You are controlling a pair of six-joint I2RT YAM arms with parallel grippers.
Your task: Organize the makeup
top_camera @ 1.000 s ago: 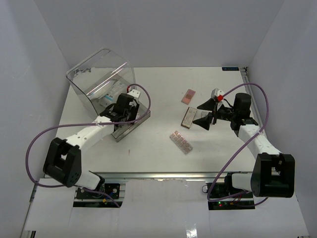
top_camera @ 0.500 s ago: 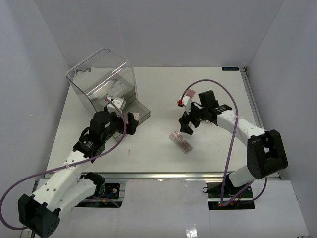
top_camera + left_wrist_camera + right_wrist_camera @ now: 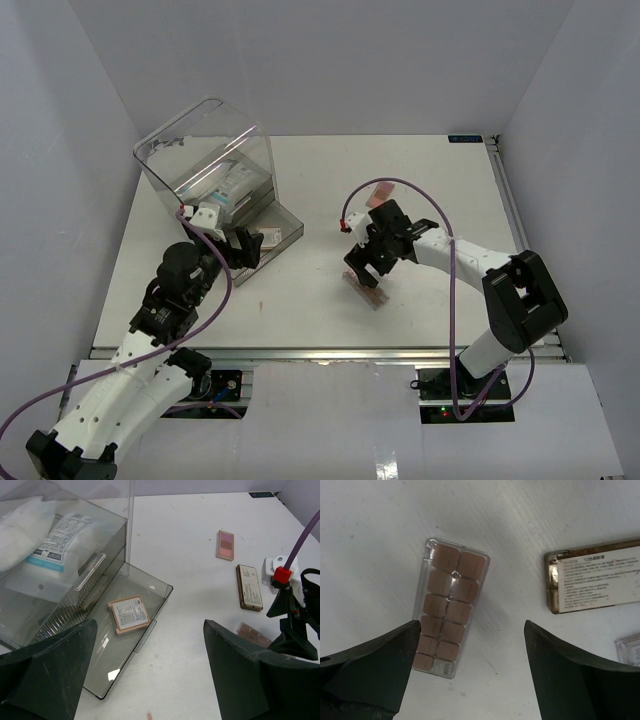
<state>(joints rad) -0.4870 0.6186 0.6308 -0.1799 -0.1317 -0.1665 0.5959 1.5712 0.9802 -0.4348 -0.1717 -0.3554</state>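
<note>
Between white walls [image 3: 320, 60]: tbl [image 3: 300, 300] w/ makeup [image 3: 451, 607]

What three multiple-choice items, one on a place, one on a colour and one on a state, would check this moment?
1. Where does the square pink-edged palette lie?
A. on the bare table
B. in the open drawer
C. propped against the back wall

2. What colour are the pans of the strip?
A. blue
B. green
C. dusty pink-brown

3. How is the right gripper?
A. open above the strip
B. shut on the strip
C. shut on a sachet

Key:
1 B: it lies flat on the drawer's floor.
2 C: the right wrist view shows the pans plainly.
3 A: its fingers stand wide apart, with the strip below them.
</note>
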